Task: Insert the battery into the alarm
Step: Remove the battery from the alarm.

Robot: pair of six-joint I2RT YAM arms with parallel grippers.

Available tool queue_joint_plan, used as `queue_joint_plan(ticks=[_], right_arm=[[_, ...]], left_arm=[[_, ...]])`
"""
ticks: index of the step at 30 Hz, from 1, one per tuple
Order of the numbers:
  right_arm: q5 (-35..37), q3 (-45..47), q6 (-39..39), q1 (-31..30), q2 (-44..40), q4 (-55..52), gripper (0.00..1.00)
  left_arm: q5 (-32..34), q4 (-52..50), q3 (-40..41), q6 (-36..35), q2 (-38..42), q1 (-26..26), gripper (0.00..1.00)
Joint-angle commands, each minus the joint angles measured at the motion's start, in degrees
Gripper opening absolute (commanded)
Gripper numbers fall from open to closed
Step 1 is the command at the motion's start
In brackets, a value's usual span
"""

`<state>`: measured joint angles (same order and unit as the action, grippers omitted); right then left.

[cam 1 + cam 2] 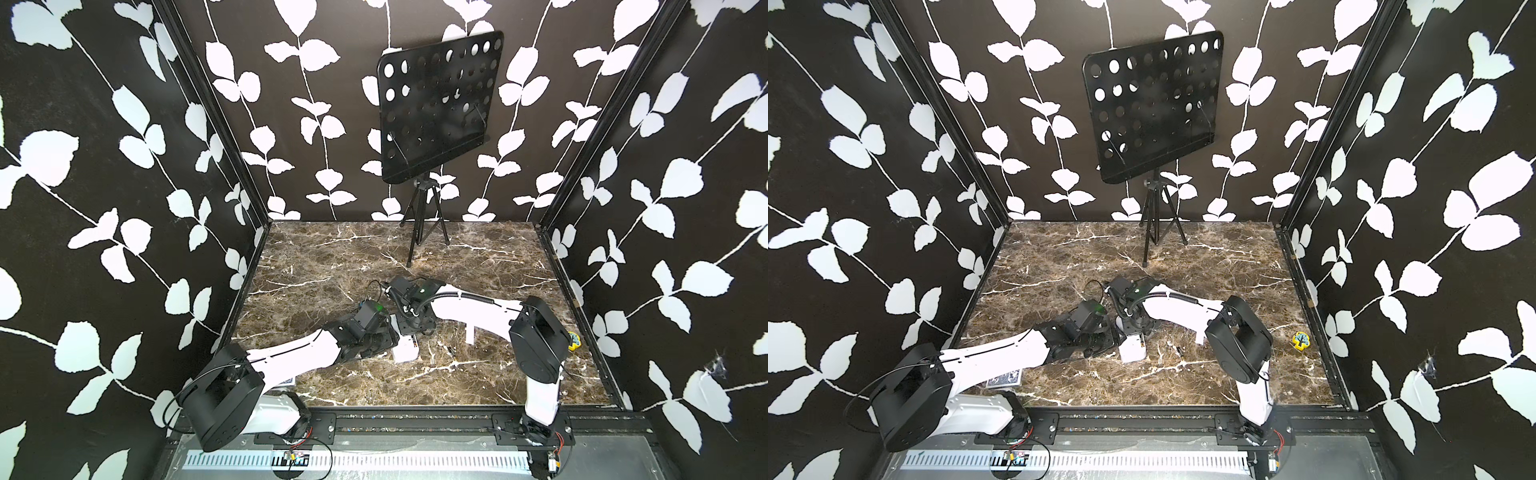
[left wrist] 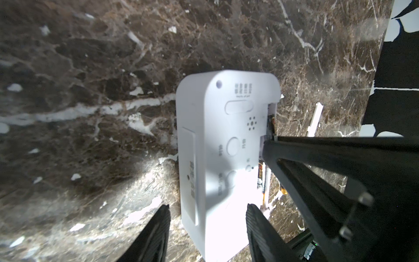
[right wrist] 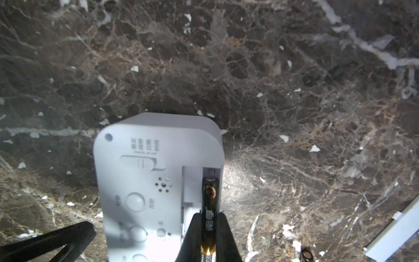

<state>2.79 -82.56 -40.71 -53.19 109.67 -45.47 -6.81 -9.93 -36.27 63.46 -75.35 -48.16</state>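
Observation:
The white alarm (image 3: 147,181) lies back up on the marble table (image 3: 272,79), with its battery compartment open along one edge. My right gripper (image 3: 209,217) is shut on a black and gold battery (image 3: 209,199). The battery's far end reaches into the compartment's outer slot. The alarm (image 2: 222,140) also shows in the left wrist view. There my left gripper (image 2: 208,206) straddles the alarm's near end, open, with a gap at one finger (image 2: 158,231). In both top views the arms hide most of the alarm (image 1: 405,354) (image 1: 1133,352).
A white battery cover (image 3: 394,233) and a loose battery (image 3: 307,255) lie on the table beside the alarm. A blue-patterned card box (image 1: 1005,379) sits under the left arm. A yellow piece (image 1: 1301,340) lies at the right, and a black music stand (image 1: 440,108) stands at the back.

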Motion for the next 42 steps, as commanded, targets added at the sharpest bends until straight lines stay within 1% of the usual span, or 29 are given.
queue_joint_plan(ticks=[1, 13, 26, 28, 31, 33, 38, 39, 42], right_arm=[[0.92, -1.18, -0.95, -0.42, -0.58, -3.01, 0.12], [0.17, -1.97, -1.74, -0.25, -2.11, -3.67, 0.06], [-2.70, 0.77, -2.93, 0.45, -6.08, -4.54, 0.04], [-2.37, 2.10, -2.90, 0.75, -7.18, -2.95, 0.03], [-2.26, 6.57, -3.11, 0.85, -9.76, 5.17, 0.01], [-2.84, 8.60, -3.19, 1.31, -9.80, 7.65, 0.00], [-3.14, 8.21, -2.81, 1.60, -8.42, 5.53, 0.00], [-2.82, 8.49, -3.03, 1.59, -8.94, 5.23, 0.00], [-1.91, 10.80, -3.95, 1.89, -12.06, 5.37, 0.00]], left_arm=[[-0.83, 0.42, -0.77, -0.01, -0.58, 0.26, 0.56], [-1.08, -0.79, -1.85, -0.72, -1.40, 0.26, 0.56], [-0.31, -2.01, -2.39, -1.27, -1.27, 0.26, 0.56], [-0.29, -1.54, -2.49, -1.36, -1.20, 0.26, 0.56], [0.26, -1.32, -2.72, -1.45, -1.20, 0.26, 0.56], [0.09, -1.23, -3.00, -1.74, -1.28, 0.26, 0.56], [-1.78, -0.25, -4.16, -2.71, -2.49, 0.38, 0.56], [-1.97, -0.46, -4.79, -3.01, -2.73, 0.44, 0.56], [-3.03, -2.14, -8.34, -4.87, -4.37, 0.44, 0.52]])
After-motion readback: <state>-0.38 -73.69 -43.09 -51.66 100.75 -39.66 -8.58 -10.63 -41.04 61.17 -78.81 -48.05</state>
